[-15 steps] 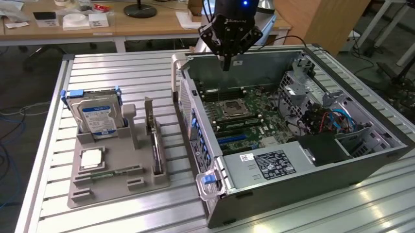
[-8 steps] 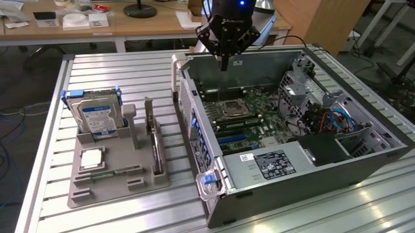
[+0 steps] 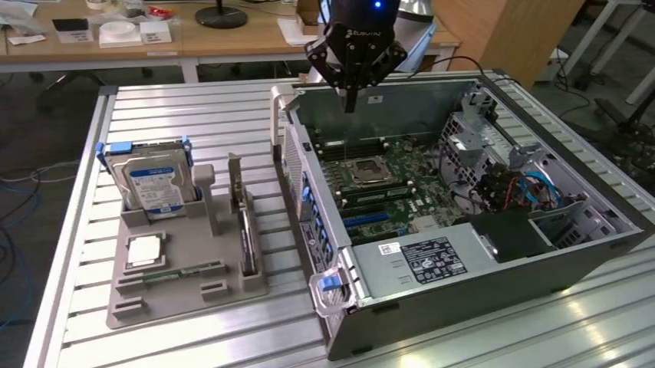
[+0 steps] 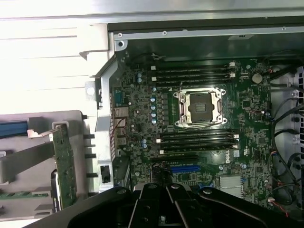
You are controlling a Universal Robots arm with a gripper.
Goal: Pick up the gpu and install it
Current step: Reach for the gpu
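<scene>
The gpu (image 3: 245, 224) stands on edge in a slot of the grey holder tray (image 3: 153, 300), in the exterior view's left half; its silver bracket points to the far end. In the wrist view the gpu (image 4: 64, 164) shows as a green board seen edge-on beside the case wall. My gripper (image 3: 351, 101) hangs above the far side of the open computer case (image 3: 492, 268), well away from the gpu. Its fingers are shut with nothing between them. The gripper (image 4: 166, 202) looks down on the motherboard (image 4: 137, 118), which has a blue slot (image 4: 185, 168).
On the tray also sit a hard drive with a blue-white label (image 3: 155, 182), a processor (image 3: 144, 251) and a green memory stick (image 3: 174, 273). Drive cages and cables (image 3: 511, 192) fill the case's right side. A desk with clutter (image 3: 143, 34) stands behind the slatted table.
</scene>
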